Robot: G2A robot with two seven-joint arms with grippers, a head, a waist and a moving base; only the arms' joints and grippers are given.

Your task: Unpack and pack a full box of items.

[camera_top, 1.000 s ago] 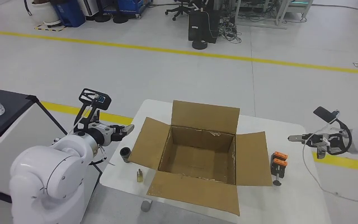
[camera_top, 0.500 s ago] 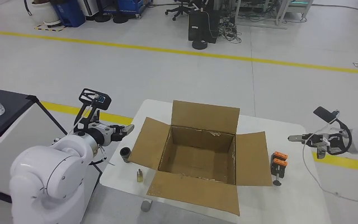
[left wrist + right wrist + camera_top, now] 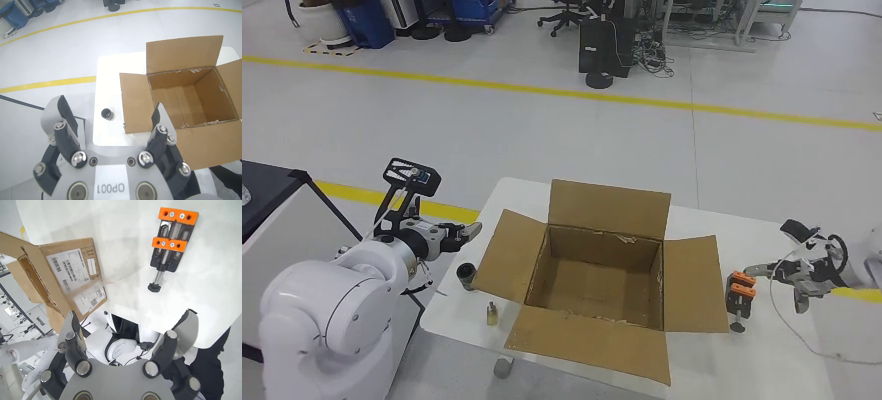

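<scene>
Cardboard, brown, flaps folded out: the open box (image 3: 607, 210) sits on the white table (image 3: 772, 350), ahead of the left gripper (image 3: 110, 102). Its jaws are spread wide, and a small black cylinder (image 3: 107, 114) lines up with the gap. The right gripper (image 3: 132, 313) is released too, with the orange-and-black mini vise (image 3: 171, 242) lying ahead of its jaws, well apart.

A yellowish item (image 3: 491, 314) beside the box (image 3: 607, 245) was too small to identify, mostly hidden behind it in the left wrist view.
</scene>
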